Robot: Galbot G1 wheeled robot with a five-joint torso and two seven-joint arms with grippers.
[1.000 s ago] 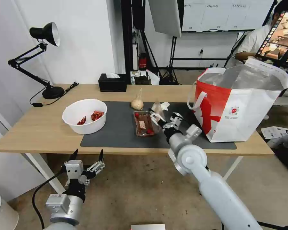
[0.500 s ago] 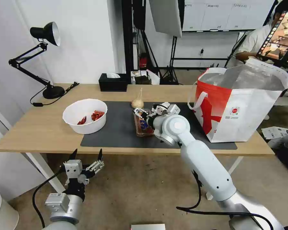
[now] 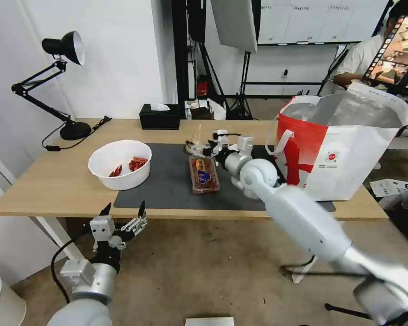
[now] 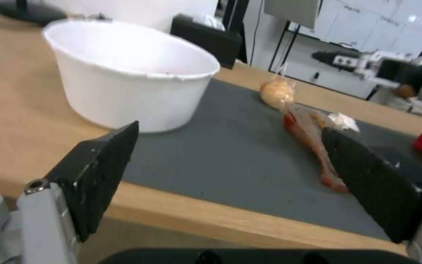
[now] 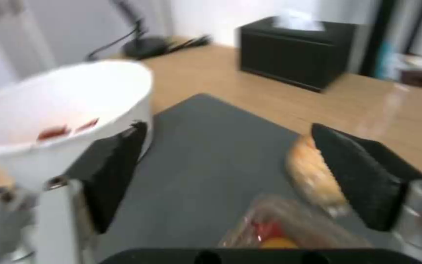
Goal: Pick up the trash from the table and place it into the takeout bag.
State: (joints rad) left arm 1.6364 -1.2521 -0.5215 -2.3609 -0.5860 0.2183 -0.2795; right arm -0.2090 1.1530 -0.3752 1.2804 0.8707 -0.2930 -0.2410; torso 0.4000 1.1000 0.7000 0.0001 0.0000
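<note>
White right gripper [image 3: 199, 148] now over knotted bag [image 5: 313, 176], jaws spread

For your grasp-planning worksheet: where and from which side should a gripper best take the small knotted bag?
Probably the twisted neck above the knot of the small knotted bag, coming from above: the beige bulb sits on the grey mat with the neck pointing up.

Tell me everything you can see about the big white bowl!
The white bowl is round and deep, with a thin rim, and looks like plastic. It stands upright on the table, its right side resting on the edge of the dark grey mat. Inside lie a few red shells. No gripper touches it. From the left wrist view its wall looks plain and smooth.
</note>
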